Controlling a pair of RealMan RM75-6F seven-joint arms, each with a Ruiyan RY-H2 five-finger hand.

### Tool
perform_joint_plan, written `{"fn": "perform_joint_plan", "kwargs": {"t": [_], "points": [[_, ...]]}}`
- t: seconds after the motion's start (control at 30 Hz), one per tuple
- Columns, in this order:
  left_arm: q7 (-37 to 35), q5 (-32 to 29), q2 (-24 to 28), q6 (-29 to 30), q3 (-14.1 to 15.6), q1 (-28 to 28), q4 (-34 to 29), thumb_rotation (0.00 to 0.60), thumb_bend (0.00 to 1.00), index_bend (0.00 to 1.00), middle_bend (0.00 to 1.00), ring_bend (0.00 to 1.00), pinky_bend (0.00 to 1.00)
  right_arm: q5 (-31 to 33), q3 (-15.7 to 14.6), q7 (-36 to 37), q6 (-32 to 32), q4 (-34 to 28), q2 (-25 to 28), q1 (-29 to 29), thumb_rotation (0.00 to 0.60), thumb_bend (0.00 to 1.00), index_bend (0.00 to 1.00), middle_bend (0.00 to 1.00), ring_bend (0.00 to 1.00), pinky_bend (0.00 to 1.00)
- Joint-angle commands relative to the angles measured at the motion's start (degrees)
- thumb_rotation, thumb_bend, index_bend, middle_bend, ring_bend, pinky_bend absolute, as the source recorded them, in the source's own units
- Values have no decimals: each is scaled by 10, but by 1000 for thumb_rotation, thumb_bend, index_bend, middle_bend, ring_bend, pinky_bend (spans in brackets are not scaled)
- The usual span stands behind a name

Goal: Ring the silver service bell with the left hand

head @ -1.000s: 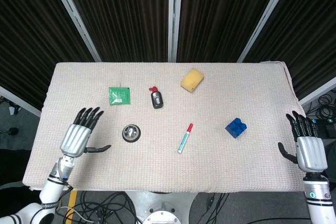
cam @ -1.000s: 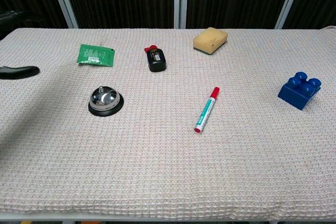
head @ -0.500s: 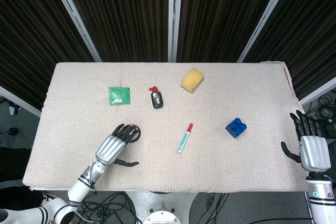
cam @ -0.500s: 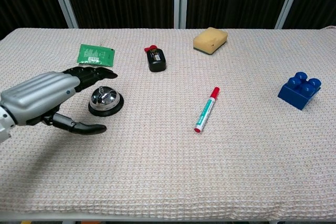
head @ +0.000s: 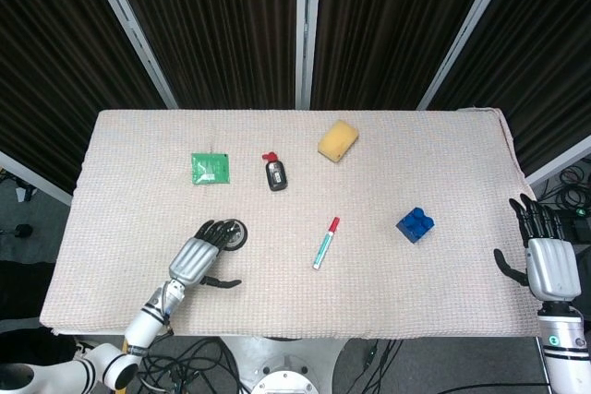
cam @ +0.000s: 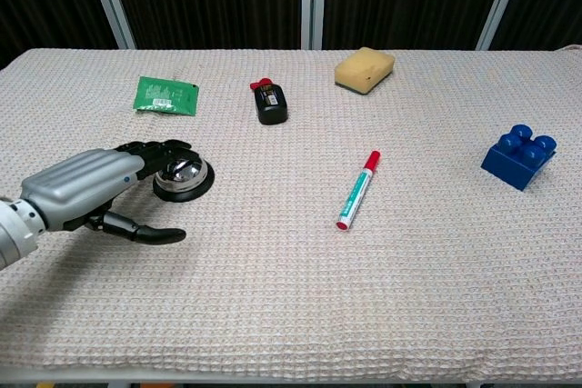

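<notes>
The silver service bell (head: 235,233) (cam: 186,175) with a black base stands on the cloth left of centre. My left hand (head: 198,256) (cam: 91,185) lies flat, palm down, just left of the bell, and its dark fingertips (cam: 165,150) reach over the bell's left side. Whether they press the button I cannot tell. The thumb sticks out below, toward the table's front. My right hand (head: 546,256) hovers open, fingers spread, past the table's right edge, seen only in the head view.
A green packet (head: 211,168), a small black bottle with a red cap (head: 275,173), a yellow sponge (head: 338,140), a red-capped marker (head: 325,243) and a blue toy brick (head: 416,224) lie on the beige woven cloth (head: 443,154).
My left hand swung in from the table's left edge to the bell, then sank lower and drew slightly back. The right hand barely moved.
</notes>
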Motion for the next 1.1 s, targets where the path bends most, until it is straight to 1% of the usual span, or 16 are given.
{"fn": "perform_joint_plan", "kwargs": {"t": [0.03, 0.17, 0.23, 0.43, 0.53, 0.8, 1.1], "points": [[-4, 4, -2, 9, -2, -3, 3, 164, 0, 0, 0, 0, 0, -1, 0, 1, 1, 0, 0, 0, 600, 244, 0, 0, 0, 0], [-6, 18, 1, 34, -13, -12, -11, 164, 0, 0, 0, 0, 0, -1, 0, 1, 1, 1, 0, 0, 600, 244, 0, 0, 0, 0], [-6, 17, 1, 35, -15, -14, -13, 163, 0, 0, 0, 0, 0, -1, 0, 1, 0, 1, 0, 0, 600, 245, 0, 0, 0, 0], [-11, -4, -10, 3, 1, -8, 10, 164, 0, 0, 0, 0, 0, 0, 0, 1, 0, 2, 0, 0, 600, 244, 0, 0, 0, 0], [-14, -10, -18, -4, 2, -8, 26, 164, 0, 0, 0, 0, 0, 0, 1, 2, 0, 2, 0, 0, 600, 244, 0, 0, 0, 0], [-8, 6, -21, 36, -19, -21, 22, 162, 0, 0, 0, 0, 0, -2, 0, 2, 3, 1, 0, 0, 600, 244, 0, 0, 0, 0], [-17, -8, -36, 11, 3, -9, 52, 163, 0, 0, 0, 0, 0, 2, 0, 1, -2, 3, -1, 1, 600, 244, 0, 0, 0, 0]]}}
